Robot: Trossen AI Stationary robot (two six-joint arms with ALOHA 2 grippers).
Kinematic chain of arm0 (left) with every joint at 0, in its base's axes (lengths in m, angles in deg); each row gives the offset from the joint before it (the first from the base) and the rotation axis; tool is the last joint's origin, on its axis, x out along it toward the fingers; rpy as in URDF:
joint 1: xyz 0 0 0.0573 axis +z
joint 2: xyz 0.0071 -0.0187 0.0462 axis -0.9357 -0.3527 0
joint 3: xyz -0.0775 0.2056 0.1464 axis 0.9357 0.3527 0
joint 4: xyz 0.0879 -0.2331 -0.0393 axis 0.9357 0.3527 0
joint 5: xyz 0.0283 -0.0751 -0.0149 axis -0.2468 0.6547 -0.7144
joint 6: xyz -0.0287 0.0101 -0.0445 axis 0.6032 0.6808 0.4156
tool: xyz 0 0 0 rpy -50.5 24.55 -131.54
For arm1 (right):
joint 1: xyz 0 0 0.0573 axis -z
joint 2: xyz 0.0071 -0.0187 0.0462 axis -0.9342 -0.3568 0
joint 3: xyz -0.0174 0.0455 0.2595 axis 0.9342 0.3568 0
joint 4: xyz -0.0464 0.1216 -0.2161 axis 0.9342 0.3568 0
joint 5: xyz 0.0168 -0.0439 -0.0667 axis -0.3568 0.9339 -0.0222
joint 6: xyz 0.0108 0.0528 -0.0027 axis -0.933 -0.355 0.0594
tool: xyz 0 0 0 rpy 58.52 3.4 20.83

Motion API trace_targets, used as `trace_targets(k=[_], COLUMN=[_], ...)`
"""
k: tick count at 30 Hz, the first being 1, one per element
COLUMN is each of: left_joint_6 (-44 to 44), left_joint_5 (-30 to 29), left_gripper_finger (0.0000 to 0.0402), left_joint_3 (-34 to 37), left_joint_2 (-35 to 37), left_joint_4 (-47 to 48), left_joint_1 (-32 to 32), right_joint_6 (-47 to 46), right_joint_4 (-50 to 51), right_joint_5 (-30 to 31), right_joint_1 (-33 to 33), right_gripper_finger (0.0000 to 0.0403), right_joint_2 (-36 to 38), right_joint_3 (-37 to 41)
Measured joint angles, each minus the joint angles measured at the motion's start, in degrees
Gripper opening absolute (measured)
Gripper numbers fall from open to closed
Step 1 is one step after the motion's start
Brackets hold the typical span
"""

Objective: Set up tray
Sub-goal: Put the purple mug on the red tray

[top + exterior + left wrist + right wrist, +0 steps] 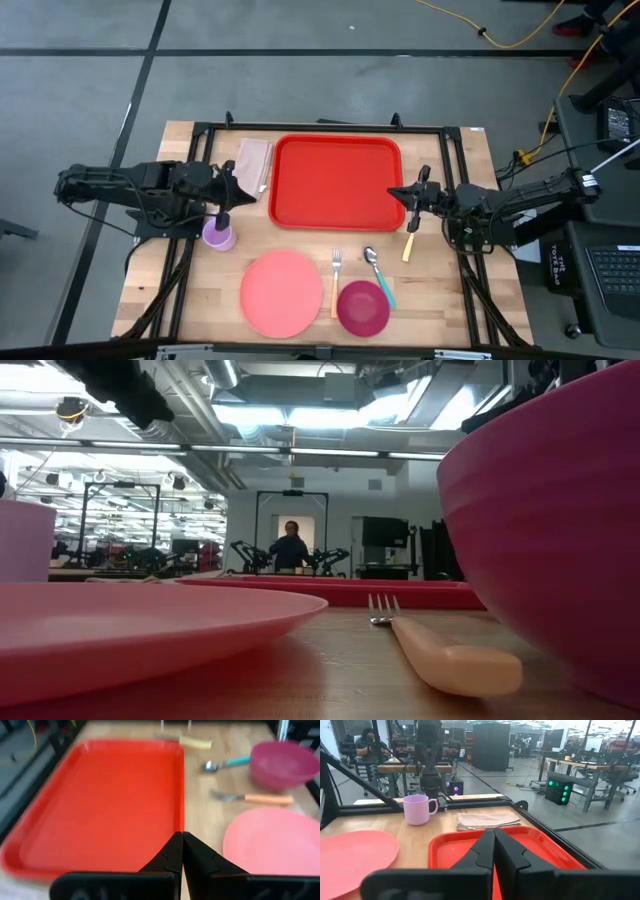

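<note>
The red tray (pixel 335 182) lies flat at the table's far middle; it also shows in the left wrist view (pixel 100 805), the right wrist view (pixel 540 847) and the low view (pixel 330 593). My left gripper (pixel 252 196) (pixel 181 840) is shut and hovers just off the tray's left edge, beside the purple mug (pixel 219 235). My right gripper (pixel 392 193) (pixel 494 834) is shut at the tray's right edge, pointing across it. Both hold nothing. A folded beige napkin (pixel 253 163) rests flat left of the tray.
Near the front edge lie a pink plate (pixel 282 293), an orange-handled fork (pixel 336 280), a teal-handled spoon (pixel 378 272) and a magenta bowl (pixel 362 307). A yellow-handled knife (pixel 408 245) lies right of the tray's near corner. A person (pixel 290 547) stands far behind the table.
</note>
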State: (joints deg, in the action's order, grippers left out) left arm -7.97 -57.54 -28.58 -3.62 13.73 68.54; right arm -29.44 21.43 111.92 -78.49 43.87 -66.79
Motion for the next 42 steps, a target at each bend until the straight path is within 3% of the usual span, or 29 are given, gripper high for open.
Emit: trace_targets(k=[6, 17, 28, 35, 42], left_joint_6=[7.4, 20.9, 32.5, 39.4, 44.0], left_joint_5=[-6.7, -11.0, -9.7, -3.5, -3.2], left_gripper_finger=[0.0001, 0.0003, 0.0003, 0.0003, 0.0003], left_joint_3=[-6.2, -17.7, -19.9, -19.9, -19.9], left_joint_2=[-7.8, -21.0, -25.3, -29.1, -30.1], left_joint_4=[7.9, 23.9, 32.8, 40.4, 44.2], left_joint_1=[-4.7, -9.4, -10.3, -12.2, -13.5], right_joint_6=[-0.4, -0.1, 3.7, 8.6, 8.7], right_joint_4=[0.0, 0.1, 1.0, 0.6, 0.4], right_joint_5=[0.0, 0.0, 0.1, 0.1, 0.1], right_joint_1=[0.0, 0.0, 0.0, 0.0, 0.0], right_gripper_finger=[0.0025, 0.0028, 0.0028, 0.0028, 0.0028], right_joint_2=[0.0, 0.0, 0.0, 0.0, 0.0], right_joint_3=[0.0, 0.0, 0.0, 0.0, 0.0])
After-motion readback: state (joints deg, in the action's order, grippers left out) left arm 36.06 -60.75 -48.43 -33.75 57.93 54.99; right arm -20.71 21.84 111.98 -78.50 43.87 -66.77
